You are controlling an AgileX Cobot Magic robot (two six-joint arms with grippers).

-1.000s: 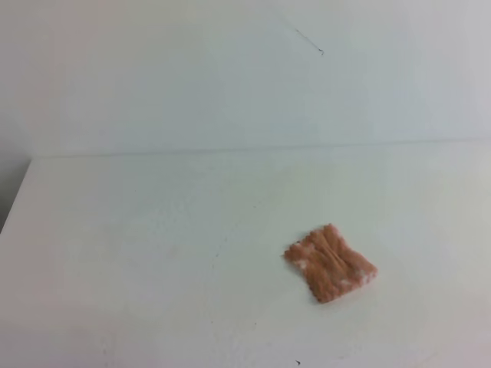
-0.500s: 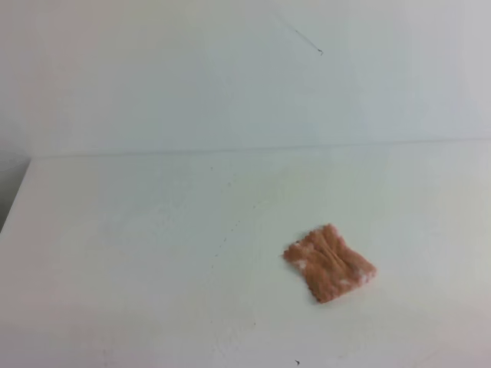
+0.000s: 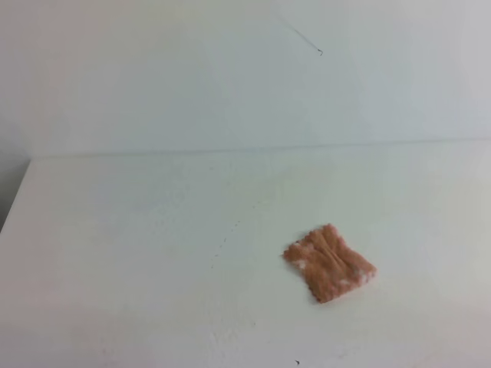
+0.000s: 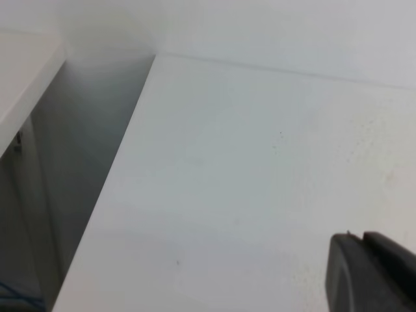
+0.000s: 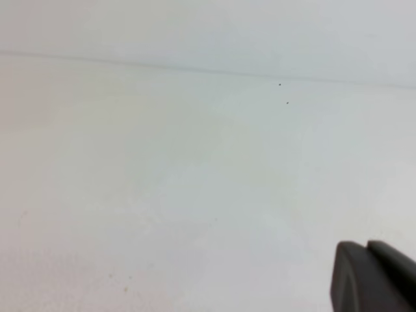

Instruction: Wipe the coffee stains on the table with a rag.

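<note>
The rag [image 3: 330, 263] lies flat on the worktop [image 3: 138, 253], nearer its front edge. Both end effectors, left [image 4: 364, 244] and right [image 5: 367, 250], are pressed together, holding nothing.

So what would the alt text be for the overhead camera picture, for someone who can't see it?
A small pinkish-brown fuzzy rag lies flat, right of centre, on a plain white table, with a pale wall behind. No robot arm and no coffee stain show in this view.
</note>
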